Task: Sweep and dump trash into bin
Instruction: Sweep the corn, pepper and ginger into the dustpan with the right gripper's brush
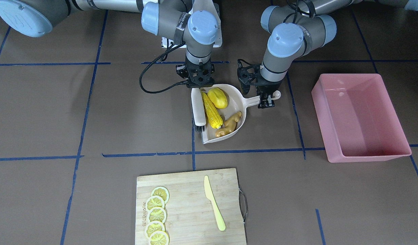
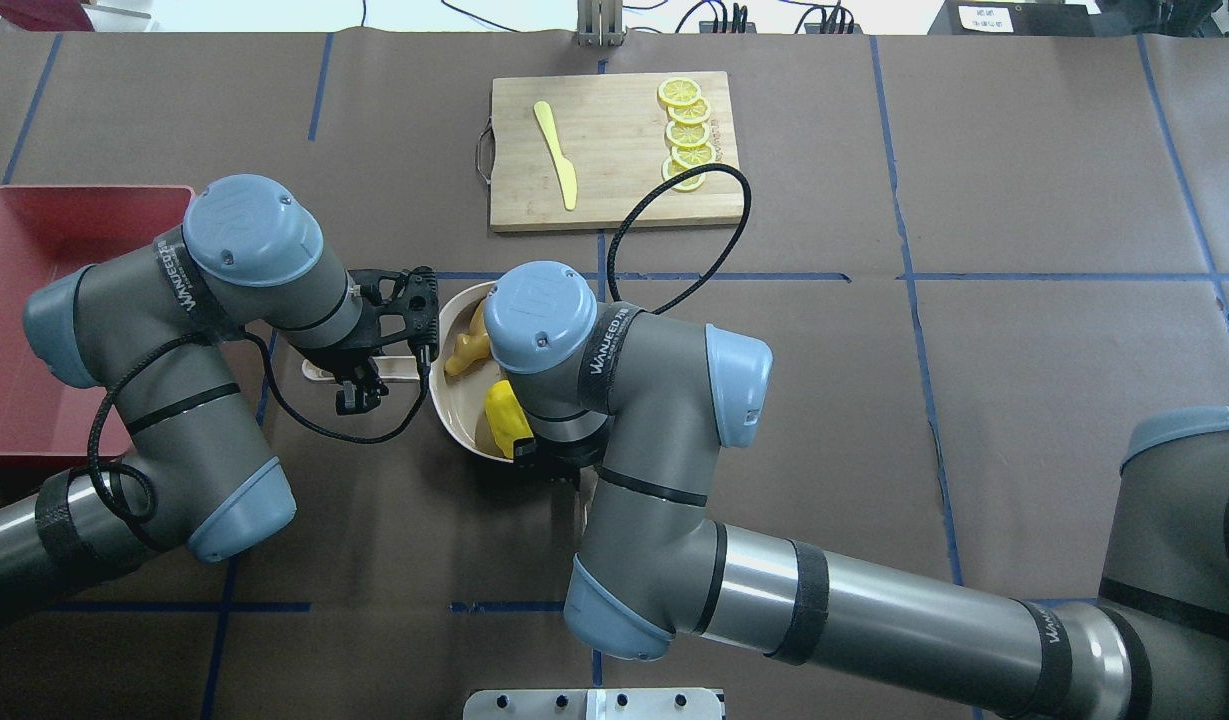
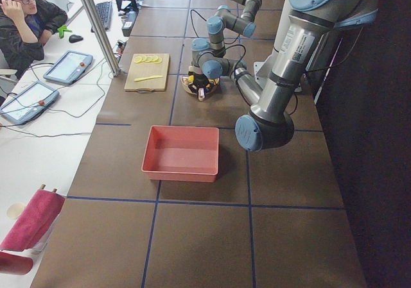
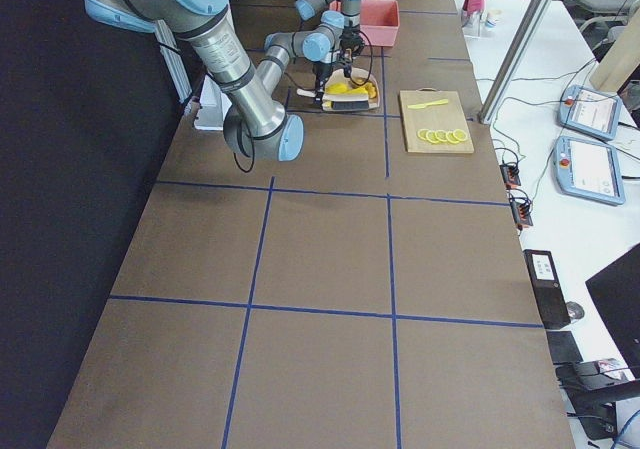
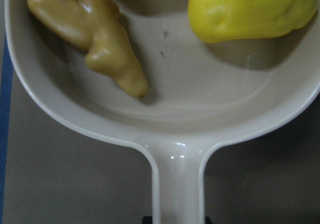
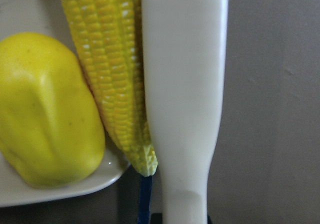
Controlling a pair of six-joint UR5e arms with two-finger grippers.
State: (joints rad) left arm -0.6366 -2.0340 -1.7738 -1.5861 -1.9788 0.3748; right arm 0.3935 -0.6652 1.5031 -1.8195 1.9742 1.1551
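Observation:
The beige dustpan (image 1: 234, 104) lies mid-table and holds the corn cob (image 1: 211, 109), the yellow potato-like lump (image 1: 218, 97) and the ginger root (image 1: 229, 124). My left gripper (image 1: 267, 99) is shut on the dustpan's handle (image 5: 177, 184). My right gripper (image 1: 199, 85) is shut on a white brush (image 1: 198, 109) that lies along the pan's side, against the corn (image 6: 115, 59). The pink bin (image 1: 362, 115) stands empty on my left, apart from the pan. The left wrist view shows the ginger (image 5: 95, 39) and the lump (image 5: 255, 9) inside the pan.
A bamboo cutting board (image 1: 188, 211) with several lemon slices (image 1: 157, 214) and a pale yellow knife (image 1: 214, 204) lies on the far side of the table from me. A black cable (image 1: 151, 81) loops beside my right wrist.

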